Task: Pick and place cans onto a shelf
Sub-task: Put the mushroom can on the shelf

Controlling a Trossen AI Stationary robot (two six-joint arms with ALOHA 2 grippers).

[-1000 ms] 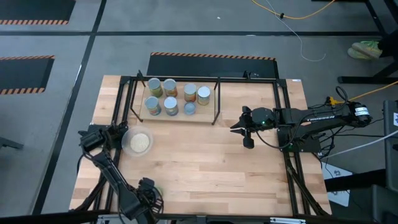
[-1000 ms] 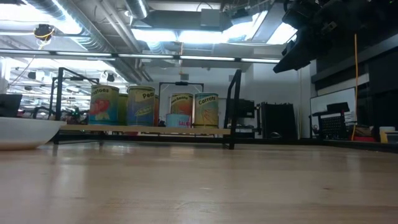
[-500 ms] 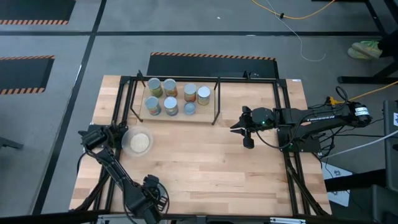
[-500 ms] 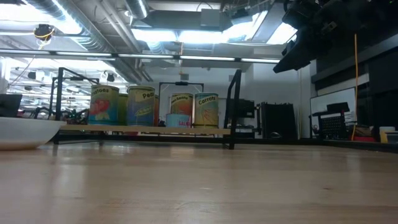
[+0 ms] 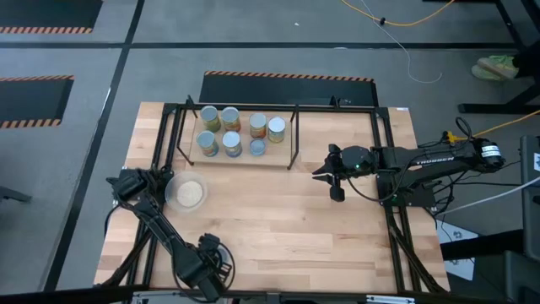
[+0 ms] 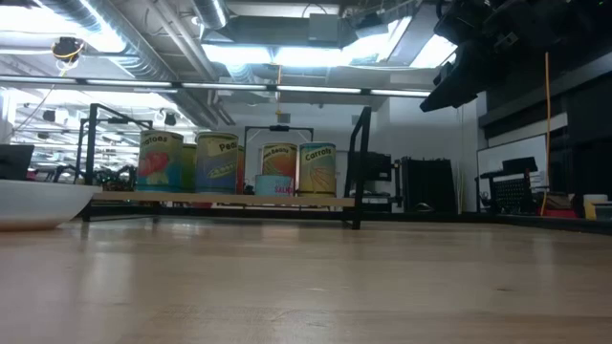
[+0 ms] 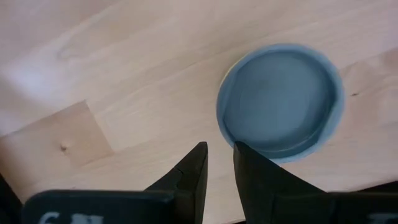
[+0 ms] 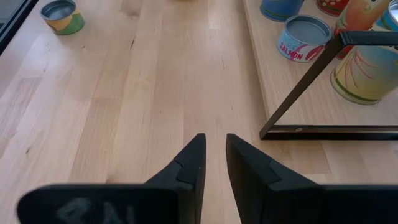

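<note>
One can (image 7: 280, 102) with a grey-blue round top stands upright on the table near its near left corner; the right wrist view shows its green and orange label (image 8: 61, 17). My left gripper (image 5: 209, 260) hangs over it pointing down, fingers (image 7: 219, 148) open by a narrow gap just beside the can's top and touching nothing. Several cans (image 5: 230, 118) stand upright on the shelf (image 5: 278, 154) at the far side. My right gripper (image 5: 321, 173) waits above the table right of the shelf, open by a narrow gap (image 8: 216, 140), nothing between its fingers.
A pale shallow dish (image 5: 187, 192) sits at the table's left, between the shelf and my left arm. The shelf's black frame posts (image 8: 311, 81) stand near my right gripper. A black frame (image 5: 392, 219) runs around the tabletop. Bare wood lies in the table's middle.
My left gripper has gone toward the table's right edge along the near edge and now covers the can that showed beside it in the high view. My right arm has kept still.
</note>
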